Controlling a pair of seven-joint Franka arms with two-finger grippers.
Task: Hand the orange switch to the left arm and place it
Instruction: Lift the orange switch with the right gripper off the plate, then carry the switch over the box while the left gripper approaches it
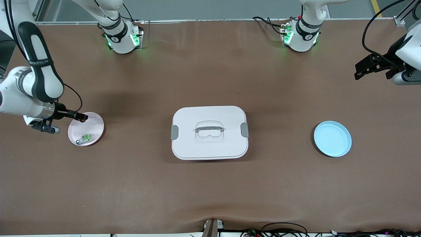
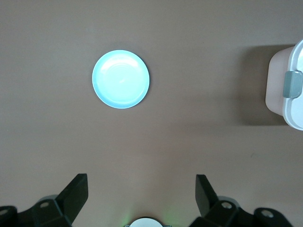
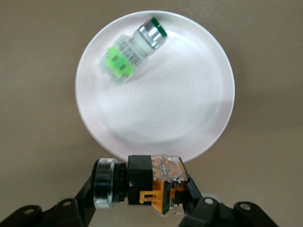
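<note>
A brown table is seen from above, with two white robot arms mounted along the top edge of the frame. At the centre of the frame lies the box (image 1: 209, 132), white with grey side clasps and a grey handle on its lid.

At the left of the frame a pale pink plate (image 1: 95, 123) is set on the table, toward the right arm's end. The right gripper (image 1: 80, 116) is held over the upper edge of this plate, and its fingers are clamped on the orange switch (image 3: 149, 185), which is lifted clear of the plate. In the right wrist view the switch is seen gripped sideways between the black fingers (image 3: 196, 201), its black body in the middle and its orange end to one side. A silver-and-green switch (image 1: 86, 138) is left lying on its side in the plate.

At the right of the frame a light blue plate (image 1: 332, 138) rests on the table. The left gripper (image 1: 360, 70) is held in the air at the upper right of the frame, fingers spread apart and nothing between them.
</note>
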